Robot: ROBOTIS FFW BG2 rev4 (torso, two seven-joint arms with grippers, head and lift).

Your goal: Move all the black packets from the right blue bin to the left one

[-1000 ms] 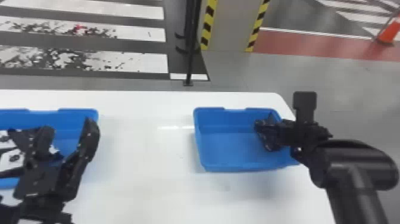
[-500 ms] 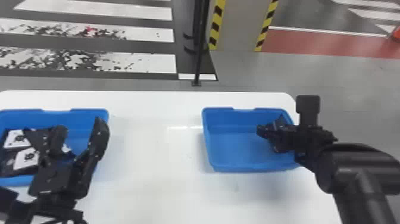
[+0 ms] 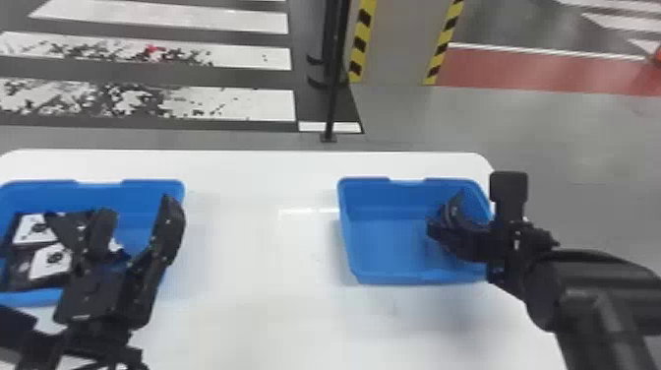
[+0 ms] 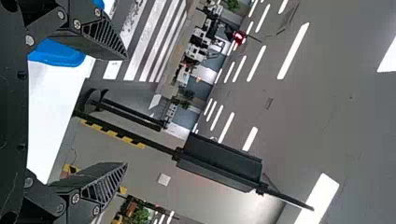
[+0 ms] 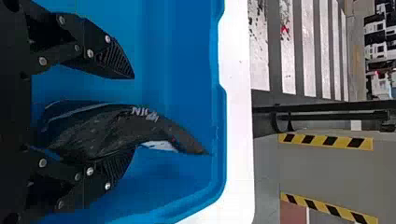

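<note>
Over the near right part of the left blue bin [image 3: 152, 189], my left gripper [image 3: 136, 221] stands open. Black packets with white labels [image 3: 51, 261] lie in that bin, partly behind its fingers. My left gripper [image 4: 126, 111] has nothing between its fingers in the left wrist view. At the right side of the right blue bin [image 3: 383, 246] is my right gripper [image 3: 440, 229], reaching inside. In the right wrist view, a crumpled black packet [image 5: 107, 130] lies between the parted fingers of my right gripper [image 5: 128, 119], close against one finger, with a gap to the other.
Both bins stand on a white table [image 3: 255, 275], with bare tabletop between them. Beyond the table's far edge, a thin black post [image 3: 334, 88] rises from the floor beside a pillar with yellow and black stripes [image 3: 361, 44].
The head view has shifted, bringing more of the left bin into sight. Relative to the right bin, my right gripper has moved slightly left and nearer. My left gripper stays open over the left bin.
</note>
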